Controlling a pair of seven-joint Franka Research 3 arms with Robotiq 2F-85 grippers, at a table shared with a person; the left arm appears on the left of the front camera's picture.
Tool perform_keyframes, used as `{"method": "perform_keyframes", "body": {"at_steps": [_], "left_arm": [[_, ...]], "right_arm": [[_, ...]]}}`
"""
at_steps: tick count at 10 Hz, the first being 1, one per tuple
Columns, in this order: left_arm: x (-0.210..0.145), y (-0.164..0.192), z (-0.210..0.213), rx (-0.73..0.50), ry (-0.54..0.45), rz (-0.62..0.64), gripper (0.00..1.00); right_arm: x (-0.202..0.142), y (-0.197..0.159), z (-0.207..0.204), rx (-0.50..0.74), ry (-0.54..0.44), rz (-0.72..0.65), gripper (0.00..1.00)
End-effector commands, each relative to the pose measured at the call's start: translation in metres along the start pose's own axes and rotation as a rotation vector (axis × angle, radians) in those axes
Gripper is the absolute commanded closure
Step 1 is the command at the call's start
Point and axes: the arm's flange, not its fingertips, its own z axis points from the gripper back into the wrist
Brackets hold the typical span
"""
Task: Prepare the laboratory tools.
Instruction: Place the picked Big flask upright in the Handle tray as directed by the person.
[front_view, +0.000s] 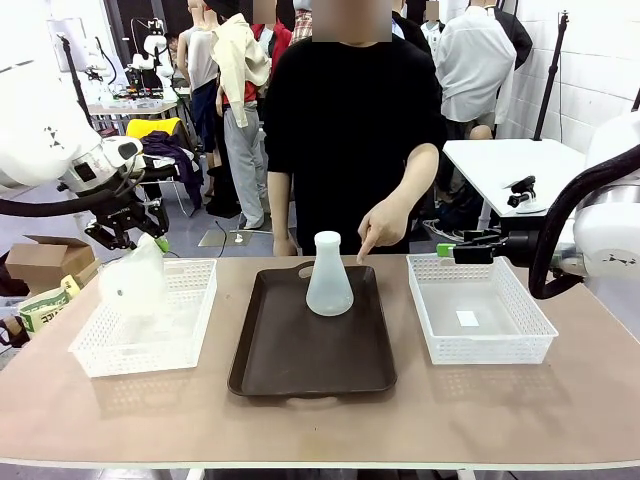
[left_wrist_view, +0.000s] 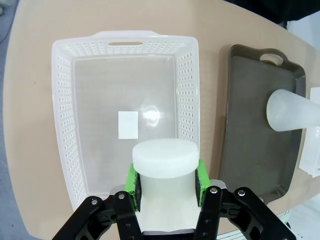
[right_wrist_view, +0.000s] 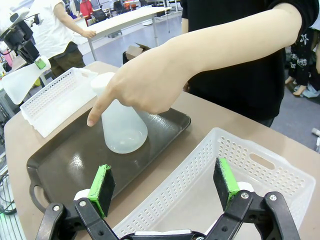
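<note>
L end effector (left_wrist_view: 167, 182) was clamped on the neck of flask #1 (front_view: 133, 281), green pads (left_wrist_view: 132, 183) on both sides, holding it tilted above the left white mesh basket (front_view: 190, 330). Flask #2 (front_view: 329, 275) stood upright at the far end of the dark brown tray (front_view: 310, 360), mid tabletop (front_view: 320, 420). Person's hand (front_view: 382, 226) pointed down at the tray, fingertip just beside flask #2. R end effector (right_wrist_view: 165, 187) was spread wide, empty, over the near wall of the right basket (right_wrist_view: 280, 175).
</note>
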Motion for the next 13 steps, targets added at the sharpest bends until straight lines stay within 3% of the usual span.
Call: {"method": "perform_keyframes", "body": {"at_steps": [1,3,4,7,8,9,11,12,13], "left_arm": [[-0.009,-0.016,0.000,-0.096,0.011,-0.163,1.00],[-0.028,-0.041,0.016,-0.333,-0.074,-0.350,1.00],[-0.034,-0.049,0.024,-0.493,-0.188,-0.442,1.00],[-0.044,-0.063,0.027,-0.837,-0.206,-0.738,1.00],[-0.051,-0.069,0.030,-0.965,-0.210,-0.911,1.00],[-0.061,-0.074,0.033,-1.058,-0.284,-1.038,1.00],[-0.072,-0.076,0.034,-1.092,-0.332,-1.067,1.00],[-0.070,-0.078,0.034,-1.022,-0.341,-0.947,1.00],[-0.073,-0.088,0.042,-1.028,-0.323,-1.071,1.00]], "right_arm": [[-0.001,0.002,0.000,-0.006,0.007,-0.009,0.00],[-0.001,0.002,0.000,-0.006,0.007,-0.009,0.00],[-0.001,0.002,0.000,-0.006,0.007,-0.009,0.00],[-0.001,0.002,0.000,-0.006,0.007,-0.009,0.00],[-0.001,0.002,0.000,-0.006,0.007,-0.009,0.00],[-0.001,0.002,0.000,-0.006,0.007,-0.009,0.00],[-0.001,0.002,0.000,-0.006,0.007,-0.009,0.00],[-0.001,0.002,0.000,-0.006,0.007,-0.009,0.00],[-0.001,0.002,0.000,-0.006,0.007,-0.009,0.00]]}}
